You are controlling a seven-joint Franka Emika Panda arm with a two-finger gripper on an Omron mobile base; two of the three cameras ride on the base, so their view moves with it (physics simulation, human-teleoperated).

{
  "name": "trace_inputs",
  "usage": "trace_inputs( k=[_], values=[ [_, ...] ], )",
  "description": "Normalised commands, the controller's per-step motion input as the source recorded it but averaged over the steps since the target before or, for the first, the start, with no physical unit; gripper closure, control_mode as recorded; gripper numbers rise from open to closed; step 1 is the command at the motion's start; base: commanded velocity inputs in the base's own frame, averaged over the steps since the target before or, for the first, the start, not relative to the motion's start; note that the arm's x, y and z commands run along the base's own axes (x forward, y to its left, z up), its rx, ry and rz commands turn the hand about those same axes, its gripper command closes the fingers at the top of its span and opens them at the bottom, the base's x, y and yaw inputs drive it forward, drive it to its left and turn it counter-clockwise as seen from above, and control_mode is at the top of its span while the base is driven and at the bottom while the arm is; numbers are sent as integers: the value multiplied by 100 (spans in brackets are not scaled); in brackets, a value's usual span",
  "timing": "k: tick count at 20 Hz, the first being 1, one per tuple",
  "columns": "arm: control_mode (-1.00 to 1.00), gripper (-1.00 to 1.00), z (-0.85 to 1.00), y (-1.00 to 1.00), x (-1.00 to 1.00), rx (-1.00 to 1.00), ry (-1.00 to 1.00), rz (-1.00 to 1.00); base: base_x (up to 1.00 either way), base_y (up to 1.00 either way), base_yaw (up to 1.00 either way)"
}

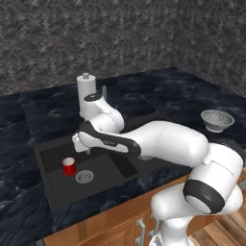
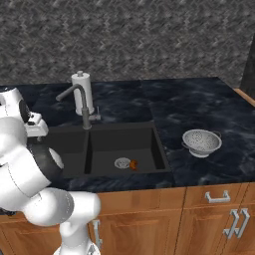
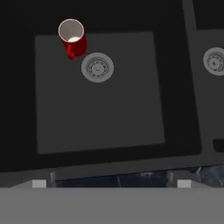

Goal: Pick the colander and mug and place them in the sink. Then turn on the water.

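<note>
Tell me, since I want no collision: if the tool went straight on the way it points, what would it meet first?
Probably the bare floor of the sink basin. The open tool looks down into it; the mug and round drain sit off to one side of that line. Depth is hard to judge.

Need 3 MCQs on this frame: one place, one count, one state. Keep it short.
1. Where is the mug?
A. on the counter by the colander
B. upright in the sink's left basin
C. in the end effector

2. How many round drains show in the sink in the hand view?
A. one
B. two
C. three

3. What state is the faucet in?
A. running
B. off
C. lying flat

Key: 1 B, the mug stands beside the drain on the basin floor. 2 B, one per basin. 3 B, no stream falls from the spout; the colander sits on the counter.
</note>
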Motion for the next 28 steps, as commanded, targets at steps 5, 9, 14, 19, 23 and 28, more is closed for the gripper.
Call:
trace_inputs(
  k=[5, 9, 14, 19, 23, 28],
  values=[
    [-100, -100, 56, -17, -19, 4, 5, 4, 0, 0, 0],
    [-100, -100, 50, -21, -28, 6, 2, 4, 0, 0, 0],
    [100, -100, 21, -26, -15, 5, 2, 3, 0, -14, 1],
    [100, -100, 0, 0, 0, 0, 0, 0, 9, -86, 9],
    [100, -100, 0, 0, 0, 0, 0, 0, 18, -99, 4],
    [100, -100, 0, 0, 0, 0, 0, 0, 21, -100, 1]
  ],
)
